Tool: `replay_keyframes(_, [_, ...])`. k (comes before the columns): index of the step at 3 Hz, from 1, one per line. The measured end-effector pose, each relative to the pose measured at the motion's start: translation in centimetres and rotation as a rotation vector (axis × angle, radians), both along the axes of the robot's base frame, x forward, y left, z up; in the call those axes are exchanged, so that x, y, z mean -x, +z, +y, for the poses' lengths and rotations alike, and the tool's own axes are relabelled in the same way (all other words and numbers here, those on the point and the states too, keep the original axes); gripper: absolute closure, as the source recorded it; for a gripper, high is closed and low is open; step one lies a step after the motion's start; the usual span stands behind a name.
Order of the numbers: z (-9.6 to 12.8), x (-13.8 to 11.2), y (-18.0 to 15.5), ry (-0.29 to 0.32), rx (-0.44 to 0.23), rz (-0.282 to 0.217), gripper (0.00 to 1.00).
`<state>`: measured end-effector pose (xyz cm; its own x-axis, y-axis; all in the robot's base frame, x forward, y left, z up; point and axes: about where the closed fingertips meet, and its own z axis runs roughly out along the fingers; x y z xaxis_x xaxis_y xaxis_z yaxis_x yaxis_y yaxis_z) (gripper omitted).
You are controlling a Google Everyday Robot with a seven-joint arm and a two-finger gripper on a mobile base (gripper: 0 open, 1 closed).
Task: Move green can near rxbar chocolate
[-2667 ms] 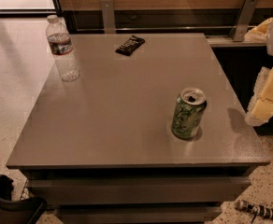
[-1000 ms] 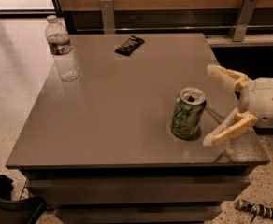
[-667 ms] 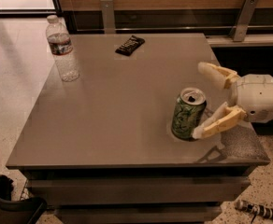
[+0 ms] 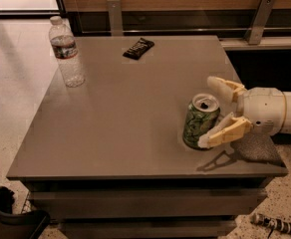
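Gripper: The two-finger gripper (image 4: 208, 112) is sitting over the right side of the table. Its pale fingers are spread open and are clamping nothing yet.
Fingers: One finger (image 4: 224, 87) is hanging just behind the can's top rim. The other (image 4: 224, 132) is lying low across the can's near side, touching it or just beside it; I cannot tell which.
Green can: The green can (image 4: 200, 123) is standing upright between the fingers, near the front right corner of the table, with its silver top facing up.
Rxbar chocolate: The rxbar chocolate (image 4: 138, 48) is lying flat near the far edge of the table, well apart from the can.
Water bottle: A clear water bottle (image 4: 67, 53) is standing upright by the far left corner, to the left of the bar.
Table: The grey table (image 4: 125, 113) is bearing all three things.
Step in hand: By my judgement, the grasp is about to be made and the carry is not yet begun.
Risk, tipping: The low finger may be pressing first, which could push the light can over or skate it away from the front edge.
Risk, grip: Squeezing thin aluminium off-centre could dent it or let it slip out.
Risk, placing: Setting the can down too close could knock the bar off the far edge.
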<state>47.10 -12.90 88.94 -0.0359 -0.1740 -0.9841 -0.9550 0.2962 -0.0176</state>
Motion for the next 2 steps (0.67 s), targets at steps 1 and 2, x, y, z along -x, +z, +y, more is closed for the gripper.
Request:
replay_keyframes(1, [-0.57, -0.13, -1.68, -0.035, -0.010, 0.029, 0.23])
replay_keyframes(2, [-0.31, -0.11, -1.50, -0.028, -0.009, 0.026, 0.46])
